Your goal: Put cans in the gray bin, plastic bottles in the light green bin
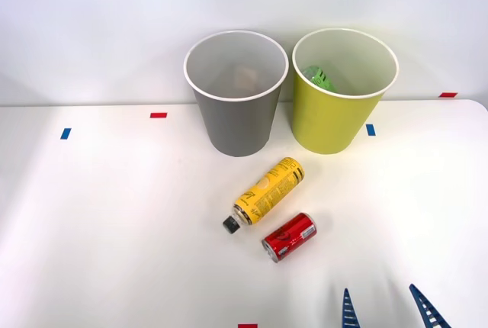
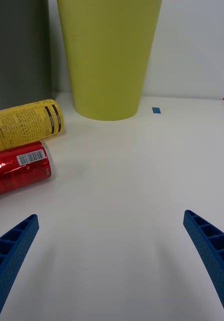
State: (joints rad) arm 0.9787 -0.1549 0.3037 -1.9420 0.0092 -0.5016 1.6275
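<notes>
Here, red can (image 1: 290, 236) barcode showing, yellow bottle (image 1: 268, 191) print unreadable

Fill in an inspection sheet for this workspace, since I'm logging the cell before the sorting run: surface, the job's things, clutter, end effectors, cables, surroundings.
Surface: white table with red and blue tape marks.
Job's things: red can and yellow bottle lie on their sides, side by side in front of the bins; gray bin and green bin stand upright at the back, gray one to the left.
Clutter: something green inside the green bin, something pale in the gray bin; otherwise nothing seen.
End effectors: right end effector open, low over the near edge, holding nothing.
Cables: nothing seen.
Surroundings: plain white wall.
</notes>
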